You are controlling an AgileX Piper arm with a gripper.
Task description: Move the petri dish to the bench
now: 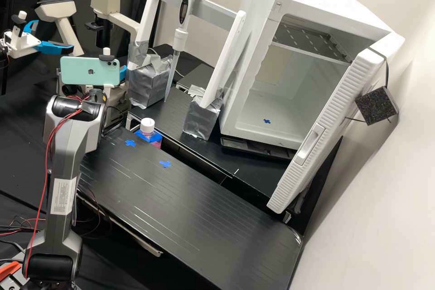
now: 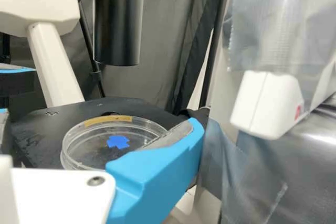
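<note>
Behind the teal phone in the high view, my gripper (image 1: pixel 123 72) is at the microscope, one blue finger showing by the phone's right edge. In the wrist view the clear petri dish (image 2: pixel 84 153) lies flat on the black microscope stage (image 2: pixel 37 121), over a blue tape cross, with a yellowish strip on its rim. My gripper (image 2: pixel 105 139) stands open around it; one blue finger is close beside the dish and overlaps its edge in this view, and whether they touch I cannot tell. The black bench (image 1: pixel 190 208) bears two blue tape crosses.
A capped bottle (image 1: pixel 147 128) stands behind the bench's back edge. Farther back are the pipette (image 1: pixel 180 36) on its white frame, with taped feet, and a white incubator (image 1: pixel 253 113) with its door open. A second arm (image 1: pixel 27 45) is left of the microscope.
</note>
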